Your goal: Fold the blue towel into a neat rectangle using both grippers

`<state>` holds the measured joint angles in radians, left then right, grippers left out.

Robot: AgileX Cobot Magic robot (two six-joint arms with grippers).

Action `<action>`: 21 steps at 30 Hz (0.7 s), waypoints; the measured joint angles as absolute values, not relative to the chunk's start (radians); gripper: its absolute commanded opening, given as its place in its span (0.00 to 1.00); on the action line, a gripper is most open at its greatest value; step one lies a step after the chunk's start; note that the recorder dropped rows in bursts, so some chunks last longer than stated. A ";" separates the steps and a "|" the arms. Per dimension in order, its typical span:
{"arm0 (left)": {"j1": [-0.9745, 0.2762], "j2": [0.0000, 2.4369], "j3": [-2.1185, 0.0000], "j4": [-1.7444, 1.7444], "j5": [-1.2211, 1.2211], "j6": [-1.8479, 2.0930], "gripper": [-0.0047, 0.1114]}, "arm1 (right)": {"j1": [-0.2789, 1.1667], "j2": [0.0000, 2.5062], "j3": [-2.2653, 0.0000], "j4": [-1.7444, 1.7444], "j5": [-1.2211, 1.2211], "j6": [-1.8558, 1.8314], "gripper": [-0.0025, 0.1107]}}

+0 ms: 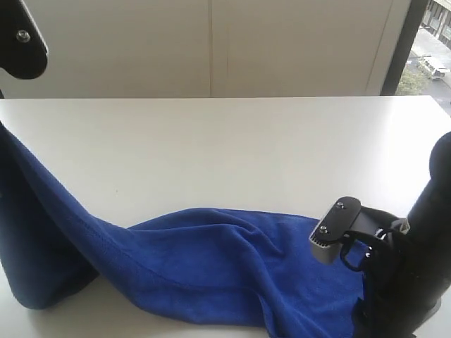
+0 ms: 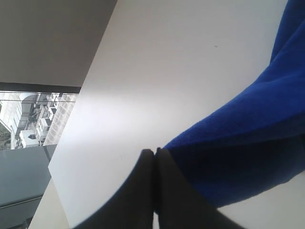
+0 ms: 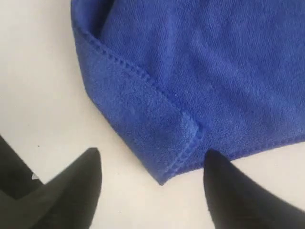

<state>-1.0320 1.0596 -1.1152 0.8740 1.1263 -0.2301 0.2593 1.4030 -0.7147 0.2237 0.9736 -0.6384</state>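
**Deep royal-blue microfibre towel raised at one end, flat at the other**

We see the towel draped across the plain white tabletop. On the left of the exterior view it climbs off the surface and out of frame. Its right end lies rumpled on the table under the black right gripper. In the right wrist view that gripper's narrow black fingers stand spread. A stitched corner of the towel lies flat on the table between them, its hem just beside one fingertip. The left gripper has its two dark fingers pressed together. The blue cloth runs out from right at their tips, so we read it as pinching the towel's raised end.
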 measured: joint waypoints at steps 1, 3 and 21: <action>-1.032 1.060 -1.115 0.874 1.126 -0.230 0.04 | 0.259 1.420 -0.715 0.222 0.976 -0.633 0.53; -1.032 1.060 -1.115 0.870 1.126 -0.230 0.04 | 0.259 1.471 -0.716 0.219 0.976 -0.628 0.53; -1.032 1.060 -1.036 0.858 1.126 -0.226 0.04 | 0.259 1.609 -0.723 0.152 0.952 -0.506 0.50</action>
